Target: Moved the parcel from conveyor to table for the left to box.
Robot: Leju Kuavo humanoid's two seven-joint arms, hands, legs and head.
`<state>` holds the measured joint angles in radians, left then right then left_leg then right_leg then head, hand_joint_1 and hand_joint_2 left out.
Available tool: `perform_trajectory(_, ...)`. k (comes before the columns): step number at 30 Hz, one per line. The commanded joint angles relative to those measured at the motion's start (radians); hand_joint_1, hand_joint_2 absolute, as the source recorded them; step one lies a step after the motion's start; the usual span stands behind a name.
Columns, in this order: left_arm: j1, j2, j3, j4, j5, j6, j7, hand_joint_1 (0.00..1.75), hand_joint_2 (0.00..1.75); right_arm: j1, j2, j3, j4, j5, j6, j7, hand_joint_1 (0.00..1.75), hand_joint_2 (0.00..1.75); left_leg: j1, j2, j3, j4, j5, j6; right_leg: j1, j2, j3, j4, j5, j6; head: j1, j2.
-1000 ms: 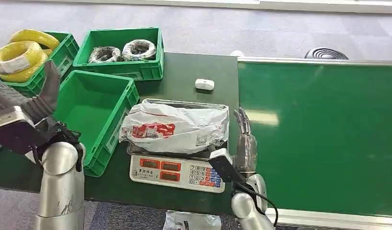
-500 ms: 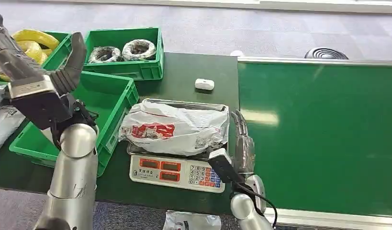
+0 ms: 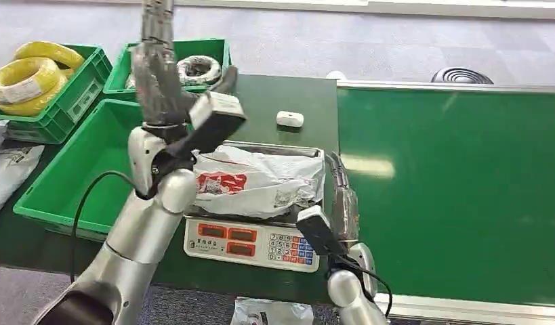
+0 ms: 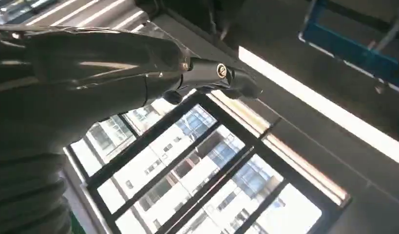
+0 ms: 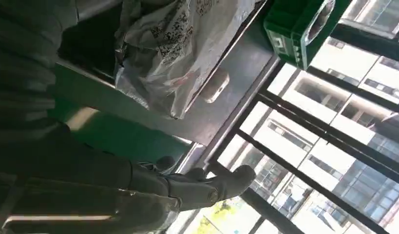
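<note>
**Head view: parcel rests on scale as left arm swings right**

Head view shows the scale (image 3: pixel 251 242) at the table's (image 3: pixel 288 98) near edge, its red displays and keypad facing the robot. The parcel (image 3: pixel 257 183), a crumpled white bag with red print, lies on the scale's metal tray and covers most of it. The right hand (image 3: pixel 343 200) stands just beside the parcel's right end, at the seam between table and conveyor (image 3: pixel 450 189), fingers straight and close together, holding nothing; whether it touches the bag cannot be told. The left hand (image 3: pixel 159 74) is raised high above the table, fingers pointing up and close together, holding nothing; the left wrist view has it against windows and a ceiling light.

Left of the scale sits a green bin (image 3: pixel 64 183), nothing visible inside it. A grey bag (image 3: pixel 7 172) lies at the picture's left edge beside that bin. Farther back, a small white device (image 3: pixel 289 119) lies on the bare table. At the far edge stand two more green bins: the left one (image 3: pixel 85 84) holds yellow coils (image 3: pixel 27 78), the one beside it (image 3: pixel 210 95) holds dark coils (image 3: pixel 196 68) wrapped in clear film. The green belt of the conveyor runs along the table's right side.
</note>
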<state>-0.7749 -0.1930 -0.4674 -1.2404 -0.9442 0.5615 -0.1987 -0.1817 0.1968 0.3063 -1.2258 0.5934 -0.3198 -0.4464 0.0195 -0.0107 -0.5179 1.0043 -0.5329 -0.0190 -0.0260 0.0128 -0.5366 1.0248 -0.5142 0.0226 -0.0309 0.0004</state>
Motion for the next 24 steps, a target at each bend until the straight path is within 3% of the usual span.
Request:
perform_trajectory(1, -0.064, -0.004, -0.156, 0.338, 0.005, -0.052, -0.009, 0.00, 1.75, 0.174, -0.068, -0.140, -0.407, -0.260, 0.262, -0.229, 0.00, 1.75, 0.000, -0.006, -0.003, -0.005, 0.005, 0.002, 0.001, -0.010, 0.000, -0.006, 0.003, -0.003, 0.000, 0.000)
perform_trajectory(6, -0.058, -0.004, -0.150, 0.384, 0.050, -0.058, -0.052, 0.00, 1.75, 0.280, -0.053, -0.231, -0.694, -0.358, 0.226, -0.252, 0.00, 1.75, -0.001, -0.005, -0.005, 0.000, 0.001, 0.002, -0.001, -0.006, -0.003, 0.000, 0.000, -0.001, -0.001, 0.000)
perform_trajectory(16, -0.104, -0.001, -0.216, 0.505, 0.001, -0.139, -0.030, 0.00, 1.75, 0.282, -0.038, -0.244, -0.720, -0.329, 0.228, -0.252, 0.00, 1.75, 0.000, -0.001, -0.005, 0.000, 0.001, 0.001, 0.001, -0.002, -0.004, 0.000, 0.001, -0.002, 0.000, 0.000)
perform_trajectory(24, -0.099, -0.015, -0.264, 0.603, -0.067, -0.176, -0.014, 0.00, 1.75, 0.267, -0.010, -0.275, -0.733, -0.308, 0.293, -0.252, 0.00, 1.75, 0.000, 0.000, -0.004, -0.002, 0.002, 0.002, 0.001, -0.002, -0.004, -0.002, 0.002, -0.002, 0.000, 0.000)
